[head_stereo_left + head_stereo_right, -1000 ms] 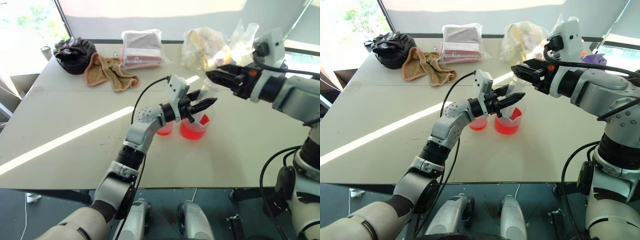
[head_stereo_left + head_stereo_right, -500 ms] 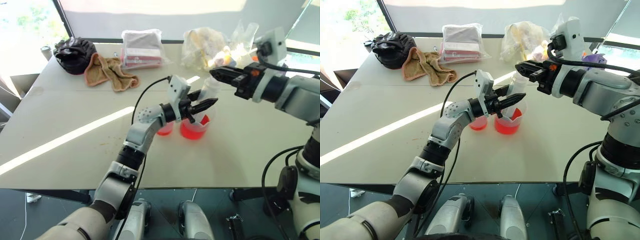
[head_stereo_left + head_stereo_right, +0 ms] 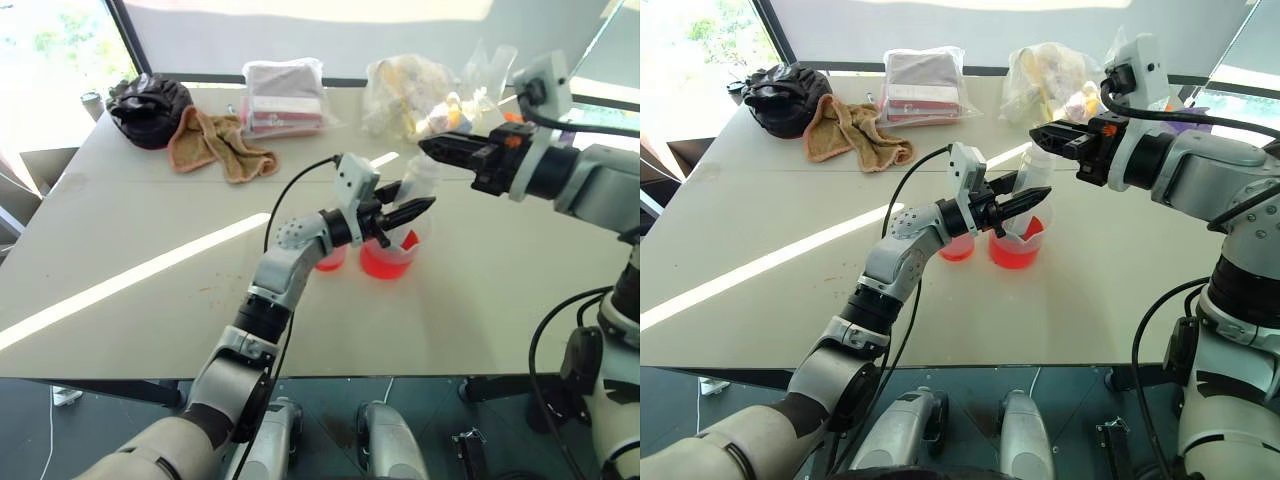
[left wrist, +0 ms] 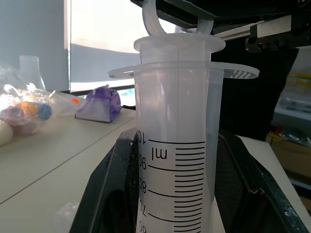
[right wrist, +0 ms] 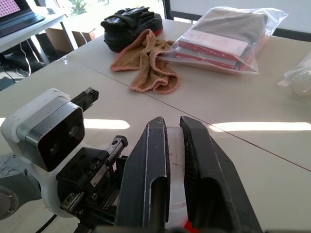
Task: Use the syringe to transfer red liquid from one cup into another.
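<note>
Pale tabletop point(image 3: 130, 240) spreads under both arms. At its middle the left gripper point(image 3: 405, 212) is clenched on the barrel of the syringe point(image 3: 1032, 180), which stands upright in the larger cup point(image 3: 1017, 243) of red liquid point(image 3: 1014, 256). Above, the right gripper point(image 3: 1040, 133) pinches the syringe's plunger top. Just beside the larger cup stands the smaller cup point(image 3: 958, 245), also red inside. Farther back lie a brown towel point(image 3: 215, 143) and a black bag point(image 3: 148, 105).
</note>
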You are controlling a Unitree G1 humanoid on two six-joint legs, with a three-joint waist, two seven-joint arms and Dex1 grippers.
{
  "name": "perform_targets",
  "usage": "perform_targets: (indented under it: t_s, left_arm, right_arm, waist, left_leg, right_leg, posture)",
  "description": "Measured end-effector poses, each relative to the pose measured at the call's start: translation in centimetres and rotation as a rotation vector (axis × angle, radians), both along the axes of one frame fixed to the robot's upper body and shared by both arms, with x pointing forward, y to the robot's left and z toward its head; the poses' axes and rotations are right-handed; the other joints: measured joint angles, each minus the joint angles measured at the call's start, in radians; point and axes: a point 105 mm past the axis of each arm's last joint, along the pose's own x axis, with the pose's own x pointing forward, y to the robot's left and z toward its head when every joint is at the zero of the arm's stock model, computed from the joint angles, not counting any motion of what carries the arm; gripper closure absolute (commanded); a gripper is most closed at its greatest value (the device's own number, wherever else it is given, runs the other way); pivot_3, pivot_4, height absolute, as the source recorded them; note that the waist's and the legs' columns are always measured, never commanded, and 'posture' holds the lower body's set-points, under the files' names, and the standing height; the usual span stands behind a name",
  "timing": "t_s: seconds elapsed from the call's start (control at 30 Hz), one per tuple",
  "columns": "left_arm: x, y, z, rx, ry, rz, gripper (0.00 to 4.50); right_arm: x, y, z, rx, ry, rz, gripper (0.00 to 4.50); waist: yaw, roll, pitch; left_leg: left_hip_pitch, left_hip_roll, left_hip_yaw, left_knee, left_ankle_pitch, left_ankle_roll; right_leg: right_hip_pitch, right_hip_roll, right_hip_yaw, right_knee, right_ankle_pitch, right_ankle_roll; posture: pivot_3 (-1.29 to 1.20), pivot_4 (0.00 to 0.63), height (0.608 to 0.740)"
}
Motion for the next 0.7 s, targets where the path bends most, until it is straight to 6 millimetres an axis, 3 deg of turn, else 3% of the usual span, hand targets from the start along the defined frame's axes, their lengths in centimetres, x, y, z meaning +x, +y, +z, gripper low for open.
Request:
perform_targets:
  t_s: [0.7]
  left_arm:
    - [-0.09, -0.06, 0.14, 0.003, -0.006, 0.0, 3.02]
  right_arm:
    - [0.07, -0.44, 0.78, 0.01, -0.008, 0.008, 4.45]
  waist:
    - [0.0, 0.0, 0.0]
  left_leg:
    - [0.0, 0.0, 0.0, 0.0, 0.0, 0.0]
  right_leg:
    - [0.0, -0.001, 0.0, -0.001, 0.0, 0.0]
  posture:
    - [0.0, 0.15, 0.74]
